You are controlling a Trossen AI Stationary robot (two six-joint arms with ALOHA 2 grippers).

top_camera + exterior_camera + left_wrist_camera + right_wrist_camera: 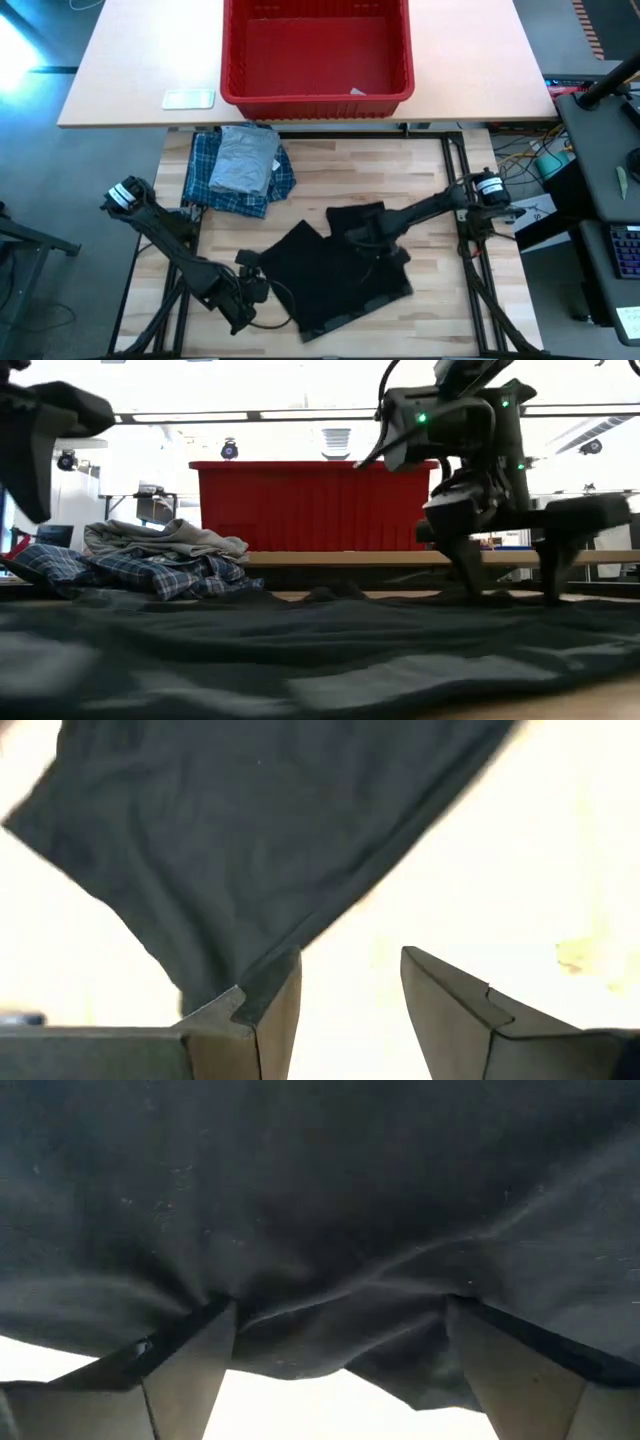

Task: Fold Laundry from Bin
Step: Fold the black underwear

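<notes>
The bin [316, 55] looks emptied, apart from perhaps a scrap; plaid shirt [225, 185] and grey T-shirt [245, 160] lie stacked. The black garment [335, 270] lies partly folded under the spread right hand [362, 238]; the left hand [255, 288], fingers apart, pinches nothing beside its edge.

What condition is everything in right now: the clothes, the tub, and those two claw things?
Black garment: spread on table, partly folded.
Plaid shirt: folded, beneath grey T-shirt.
Grey T-shirt: folded, on top.
Red bin: upright, nearly empty.
Left end effector: open, at garment's edge.
Right end effector: open, over garment.
</notes>
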